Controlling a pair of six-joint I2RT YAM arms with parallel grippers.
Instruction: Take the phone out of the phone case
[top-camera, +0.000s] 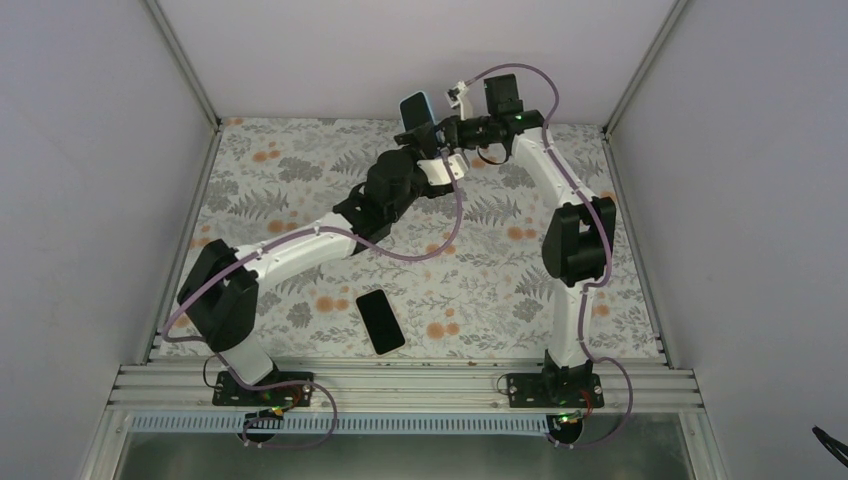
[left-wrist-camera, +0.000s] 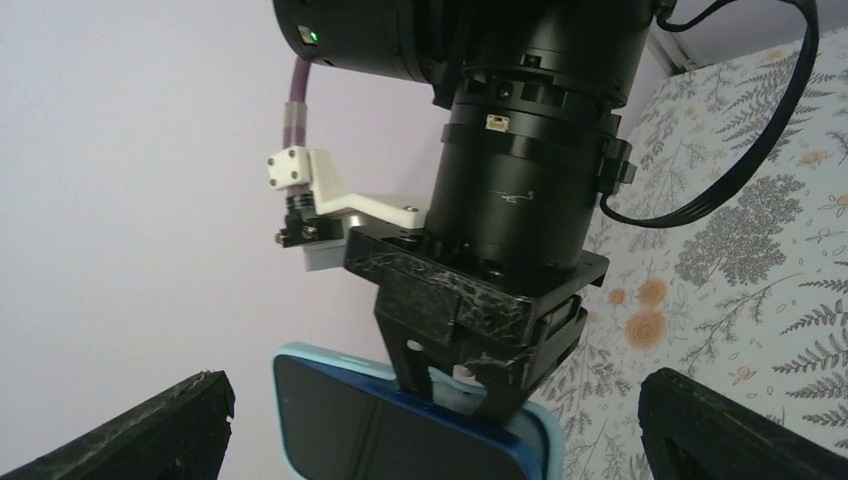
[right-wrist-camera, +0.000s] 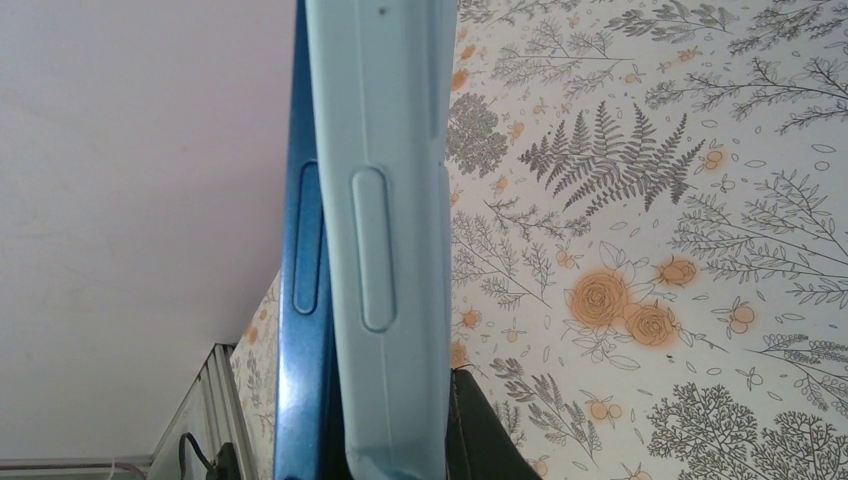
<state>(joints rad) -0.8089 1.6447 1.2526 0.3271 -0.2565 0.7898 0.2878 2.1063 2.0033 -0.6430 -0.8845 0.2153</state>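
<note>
The phone case is light blue and hangs in the air at the back of the table, with my right gripper shut on its edge. The phone, with a dark screen and a blue frame, sits in the case. In the right wrist view the blue phone edge stands slightly apart from the case wall; one black finger presses the case's back. My left gripper is wide open, its fingers either side of the phone without touching. In the top view it sits just below the case.
A bare black phone lies flat on the flowered tablecloth near the front edge, between the two arm bases. Lilac walls close in the back and both sides. The right arm's purple cable loops above its wrist.
</note>
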